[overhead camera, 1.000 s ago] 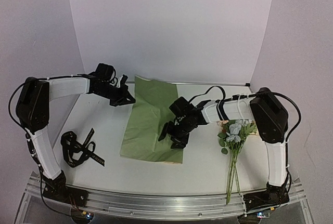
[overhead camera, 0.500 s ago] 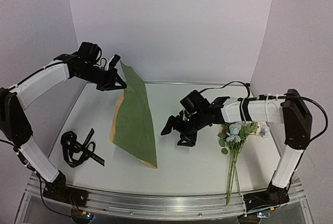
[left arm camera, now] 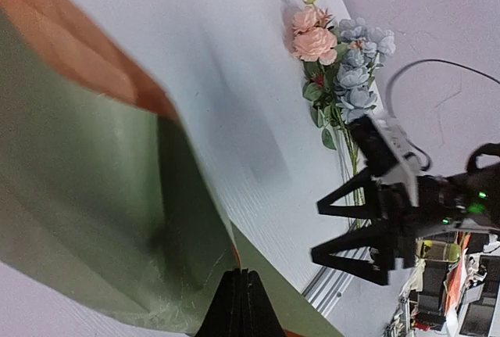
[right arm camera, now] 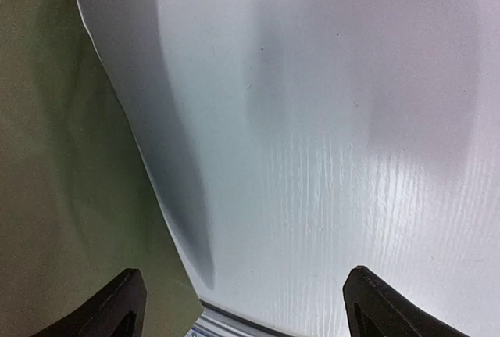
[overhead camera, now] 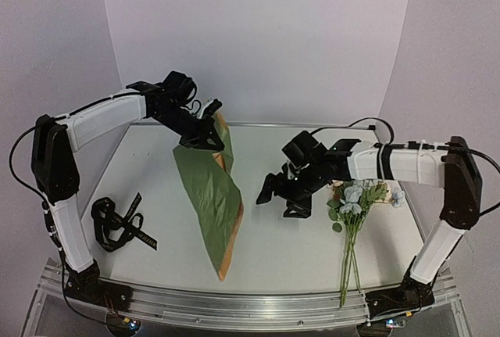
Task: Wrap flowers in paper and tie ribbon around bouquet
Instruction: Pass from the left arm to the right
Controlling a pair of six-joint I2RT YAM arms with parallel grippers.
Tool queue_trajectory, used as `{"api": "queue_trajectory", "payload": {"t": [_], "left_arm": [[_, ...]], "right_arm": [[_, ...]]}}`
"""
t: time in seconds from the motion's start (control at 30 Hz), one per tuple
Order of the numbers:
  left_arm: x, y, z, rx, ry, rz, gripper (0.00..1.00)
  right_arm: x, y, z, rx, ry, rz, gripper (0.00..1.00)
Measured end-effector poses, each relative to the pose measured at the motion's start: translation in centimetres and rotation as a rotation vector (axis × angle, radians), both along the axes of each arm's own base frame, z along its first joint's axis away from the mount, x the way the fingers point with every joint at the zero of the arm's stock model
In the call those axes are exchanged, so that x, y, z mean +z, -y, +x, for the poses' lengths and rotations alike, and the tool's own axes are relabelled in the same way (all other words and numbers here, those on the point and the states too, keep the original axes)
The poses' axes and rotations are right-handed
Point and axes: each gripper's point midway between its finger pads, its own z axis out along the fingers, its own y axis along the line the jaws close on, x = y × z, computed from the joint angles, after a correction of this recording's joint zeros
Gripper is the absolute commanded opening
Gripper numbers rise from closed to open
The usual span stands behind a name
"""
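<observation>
Hanging from the left gripper point(overhead camera: 212, 127), the paper point(overhead camera: 209, 192) is pinched partway along its edge between closed fingers. Its green face is toward the overhead camera, a tan edge shows down the right side, and its low corner touches the table point(overhead camera: 297, 255) near the front. Lifting it by its edge likely serves to turn or re-lay the sheet for the flowers point(overhead camera: 353, 198). The right gripper point(overhead camera: 282, 200) hovers just right of the paper, fingers spread wide and holding nothing, probably so the sheet can swing freely. The flowers lie at right, stems toward the near edge. The ribbon point(overhead camera: 117, 224) lies coiled at left; its white lettering is too small to read, and no other writing shows.
</observation>
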Motion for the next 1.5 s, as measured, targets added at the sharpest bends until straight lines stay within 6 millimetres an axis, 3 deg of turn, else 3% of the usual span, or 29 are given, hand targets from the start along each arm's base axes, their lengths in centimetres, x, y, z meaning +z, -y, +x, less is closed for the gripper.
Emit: {"api": "queue_trajectory", "payload": {"t": [0.13, 0.27, 0.4, 0.53, 0.67, 1.0, 1.33, 1.5], "left_arm": [[-0.7, 0.1, 0.1, 0.016, -0.03, 0.006, 0.0], [-0.1, 0.9, -0.2, 0.007, -0.024, -0.008, 0.0], [0.0, 1.7, -0.9, -0.014, -0.022, -0.011, 0.0], [0.1, 2.3, -1.4, -0.032, -0.018, -0.014, 0.0], [0.5, 2.8, -1.7, -0.044, -0.008, -0.021, 0.0], [0.8, 3.9, -1.9, -0.066, 0.001, -0.027, 0.0], [0.8, 4.8, -2.1, -0.081, 0.005, -0.03, 0.0], [0.8, 5.0, -2.1, -0.086, 0.006, -0.031, 0.0]], "right_arm": [[4.9, 0.8, -0.1, 0.056, 0.09, 0.001, 0.94], [9.9, 0.2, 0.7, 0.108, 0.19, 0.032, 0.95], [13.0, -0.2, 1.2, 0.16, 0.245, 0.036, 0.95], [15.0, -1.5, 1.4, 0.232, 0.268, 0.055, 0.95], [14.7, -2.7, 1.3, 0.302, 0.244, 0.063, 0.89], [11.1, -3.8, 0.5, 0.396, 0.149, 0.025, 0.88], [11.5, -3.7, 0.7, 0.411, 0.18, 0.011, 0.89], [12.8, -3.9, 1.0, 0.41, 0.206, 0.019, 0.87]]}}
